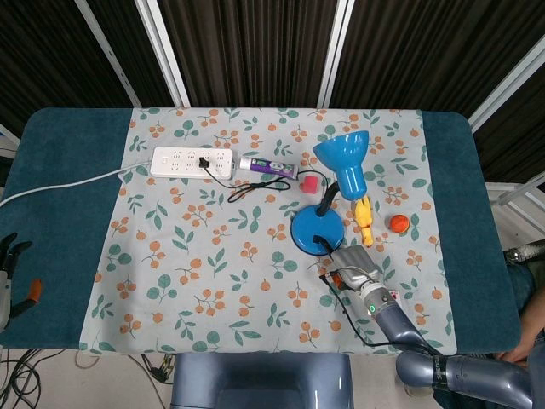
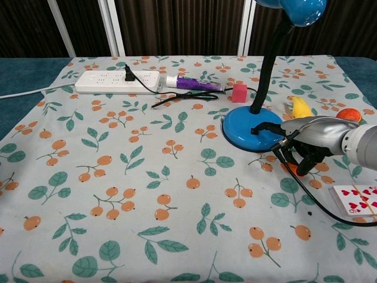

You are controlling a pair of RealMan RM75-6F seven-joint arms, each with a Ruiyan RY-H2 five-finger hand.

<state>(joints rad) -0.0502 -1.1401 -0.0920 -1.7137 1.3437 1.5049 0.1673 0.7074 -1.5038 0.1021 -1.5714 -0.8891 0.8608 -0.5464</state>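
At the far left edge of the head view, the left hand [image 1: 7, 264] hangs off the surface [image 1: 60, 213], fingers loosely spread, holding nothing; the chest view does not show it. On the floral cloth [image 1: 213, 273]: one white power strip [image 1: 192, 161] with one black plug in it, one purple toothpaste tube [image 1: 268, 165], one pink cube [image 1: 311, 183], one blue desk lamp [image 1: 328, 200], one yellow duck-like toy [image 1: 364, 219], one orange ball [image 1: 398, 224]. The chest view shows one stack of playing cards [image 2: 356, 199] at lower right. The right hand [image 2: 306, 141] sits just in front of the lamp base, index finger stretched out to the switch on the base; whether it presses it, I cannot tell. The head view shows mainly the back of this hand.
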